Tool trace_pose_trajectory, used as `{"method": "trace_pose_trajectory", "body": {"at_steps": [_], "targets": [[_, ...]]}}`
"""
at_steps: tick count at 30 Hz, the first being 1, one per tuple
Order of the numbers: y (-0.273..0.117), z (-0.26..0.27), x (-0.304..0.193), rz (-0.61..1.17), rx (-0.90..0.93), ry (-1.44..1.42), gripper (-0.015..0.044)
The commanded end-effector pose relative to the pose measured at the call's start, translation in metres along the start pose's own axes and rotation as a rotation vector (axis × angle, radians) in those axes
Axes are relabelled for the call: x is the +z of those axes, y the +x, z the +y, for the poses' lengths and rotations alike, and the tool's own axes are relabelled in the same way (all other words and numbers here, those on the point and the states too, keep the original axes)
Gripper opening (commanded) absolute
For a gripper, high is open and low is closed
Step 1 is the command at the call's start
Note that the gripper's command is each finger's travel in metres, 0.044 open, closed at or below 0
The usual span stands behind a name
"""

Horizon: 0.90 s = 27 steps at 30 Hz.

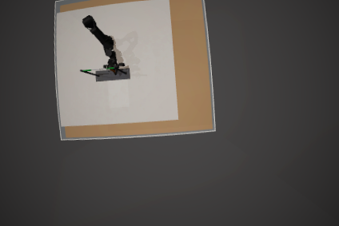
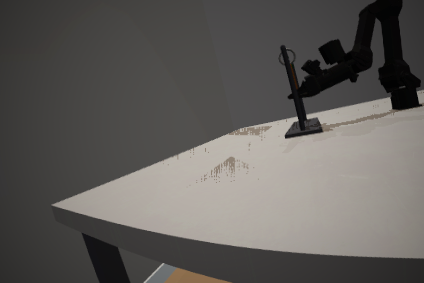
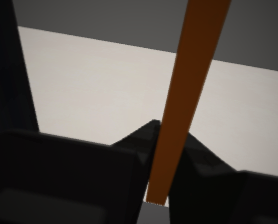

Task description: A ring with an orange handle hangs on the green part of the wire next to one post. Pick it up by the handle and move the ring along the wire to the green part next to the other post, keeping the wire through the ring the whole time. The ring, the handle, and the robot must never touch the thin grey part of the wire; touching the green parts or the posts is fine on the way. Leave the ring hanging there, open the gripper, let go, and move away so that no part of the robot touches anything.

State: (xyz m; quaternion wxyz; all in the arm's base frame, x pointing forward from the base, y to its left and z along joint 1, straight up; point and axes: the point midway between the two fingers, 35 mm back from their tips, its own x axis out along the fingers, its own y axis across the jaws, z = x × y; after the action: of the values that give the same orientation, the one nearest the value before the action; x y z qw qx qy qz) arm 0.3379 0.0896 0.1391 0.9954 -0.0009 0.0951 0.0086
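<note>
My gripper (image 2: 296, 94) (image 3: 164, 129) is shut on the orange handle (image 2: 294, 76) (image 3: 182, 95), which rises upright between the fingers and leans a little in the wrist view. The ring (image 2: 295, 58) is above the handle, near the top of a dark post (image 2: 291, 76) in the exterior view. In the top view my arm reaches over the right green part (image 1: 112, 68) of the wire. The other green part (image 1: 85, 70) is at the far left post (image 1: 91, 73). Whether the wire runs clear inside the ring is too small to tell.
The posts stand on a dark grey base (image 1: 113, 77) (image 2: 311, 127). A dark upright bar (image 3: 10, 65), likely a post, stands left of the handle in the wrist view. The thin grey wire spans between the green parts. The white table top (image 1: 152, 92) lies below.
</note>
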Motion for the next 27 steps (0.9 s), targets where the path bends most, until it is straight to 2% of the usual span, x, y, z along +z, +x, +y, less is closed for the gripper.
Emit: {"method": "trace_pose_trajectory", "body": {"at_steps": [1, 27], "targets": [[0.001, 0.002, 0.001, -0.004, -0.002, 0.008, -0.015], [0.004, 0.003, -0.016, -0.003, -0.002, 0.008, -0.015]]}}
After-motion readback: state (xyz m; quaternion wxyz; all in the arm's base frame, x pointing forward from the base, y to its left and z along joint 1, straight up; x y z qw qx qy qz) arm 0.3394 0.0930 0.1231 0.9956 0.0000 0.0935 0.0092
